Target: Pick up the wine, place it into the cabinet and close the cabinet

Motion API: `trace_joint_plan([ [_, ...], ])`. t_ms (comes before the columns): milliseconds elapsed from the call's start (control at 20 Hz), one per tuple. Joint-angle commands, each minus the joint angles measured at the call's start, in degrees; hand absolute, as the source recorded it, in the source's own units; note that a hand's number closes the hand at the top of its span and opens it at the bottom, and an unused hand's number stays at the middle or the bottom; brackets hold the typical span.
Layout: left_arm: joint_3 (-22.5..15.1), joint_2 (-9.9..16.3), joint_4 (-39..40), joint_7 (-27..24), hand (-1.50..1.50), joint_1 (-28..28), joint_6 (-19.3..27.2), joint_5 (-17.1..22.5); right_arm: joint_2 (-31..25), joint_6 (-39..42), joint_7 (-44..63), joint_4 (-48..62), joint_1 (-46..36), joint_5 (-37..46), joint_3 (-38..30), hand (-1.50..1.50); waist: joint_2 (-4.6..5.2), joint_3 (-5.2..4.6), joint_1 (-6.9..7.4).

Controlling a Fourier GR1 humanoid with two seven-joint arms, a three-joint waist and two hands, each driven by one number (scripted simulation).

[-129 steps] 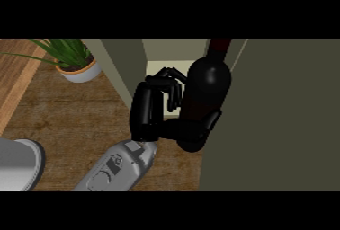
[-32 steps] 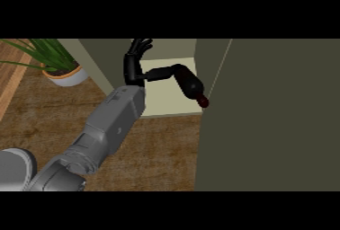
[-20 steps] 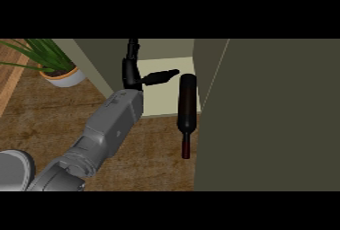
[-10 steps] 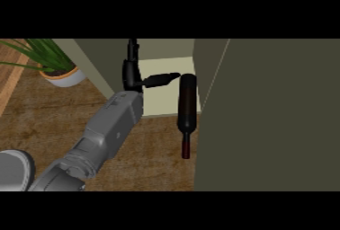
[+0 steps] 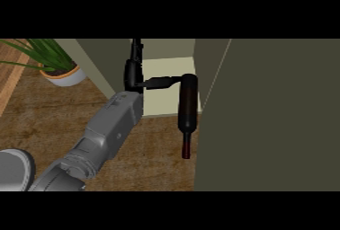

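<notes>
A wood-grain surface (image 5: 153,148) in warm brown fills the near and middle ground. At the far left a potted plant (image 5: 56,67) stands on it, long green leaves spreading from a pale round pot. A lighter wooden strip (image 5: 13,85) runs along the left edge. At the near left corner sits a grey rounded object (image 5: 13,168), cut off by the edge. Dull olive panels (image 5: 279,117) take up the right side and the far middle.

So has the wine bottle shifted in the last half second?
No. The wine bottle lies in the same place beside the cabinet door, neck pointing out past the cabinet floor onto the counter. The left hand has not moved either.
</notes>
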Motion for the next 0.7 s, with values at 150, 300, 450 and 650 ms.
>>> trace_joint_plan([
  [150, 0.7, 0.1, -0.4, -2.3, -1.50, 4.5, -3.7, 2.2, 1.0, -0.4, -0.2, -2.0, 1.3, -0.4, 2.0, -1.50, -0.53, -0.05, 0.94],
  [300, 1.8, 0.1, -0.5, -2.3, -1.50, 3.5, -3.9, 3.1, 1.0, -1.2, 0.3, -2.6, 1.3, -0.4, 2.1, -1.50, -0.29, -0.06, 0.91],
  [450, 0.1, 0.1, -1.3, -3.4, -1.50, 5.2, -5.4, 6.3, 0.9, -1.3, 2.8, -2.3, -0.8, -1.0, 2.9, -1.50, -0.65, -0.08, 0.00],
  [650, -3.3, 0.1, -3.3, -2.3, -1.50, 7.7, -8.3, 8.3, 1.0, -1.8, 0.7, 0.2, -1.0, 0.9, 2.1, -1.50, -1.02, -0.04, 1.24],
])
